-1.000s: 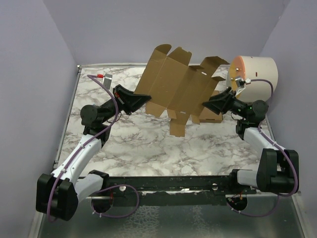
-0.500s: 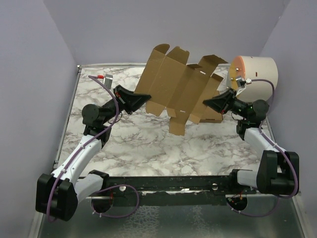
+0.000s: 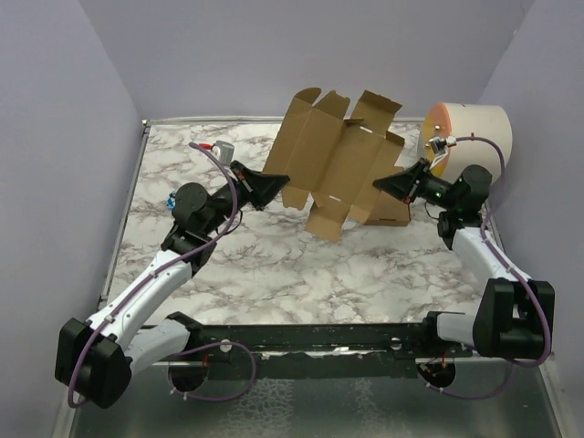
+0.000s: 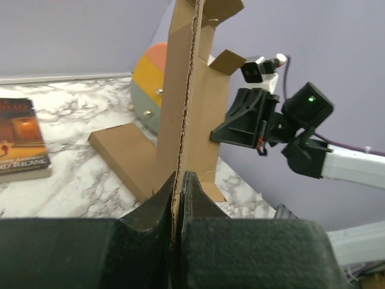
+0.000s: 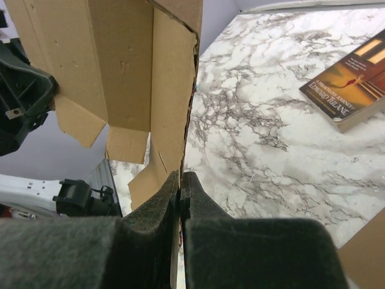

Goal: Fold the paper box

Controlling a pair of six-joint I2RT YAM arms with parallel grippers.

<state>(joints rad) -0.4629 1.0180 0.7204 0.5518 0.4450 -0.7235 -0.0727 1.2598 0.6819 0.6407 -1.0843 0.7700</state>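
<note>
Top external view: the paper box (image 3: 339,164), an unfolded brown die-cut sheet, hangs tilted above the table (image 3: 274,265). Both arms reach inward, the left gripper (image 3: 284,181) and right gripper (image 3: 379,182) pinching opposite edges.

Both arms (image 3: 151,283) are white with black joints, black gripper fingers (image 4: 150,211) and looping purple cables (image 3: 229,173).

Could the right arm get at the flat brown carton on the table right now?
Probably not yet: the right hand is shut on the paper box, held up with the left hand. The carton lies close below, otherwise unblocked.
</note>
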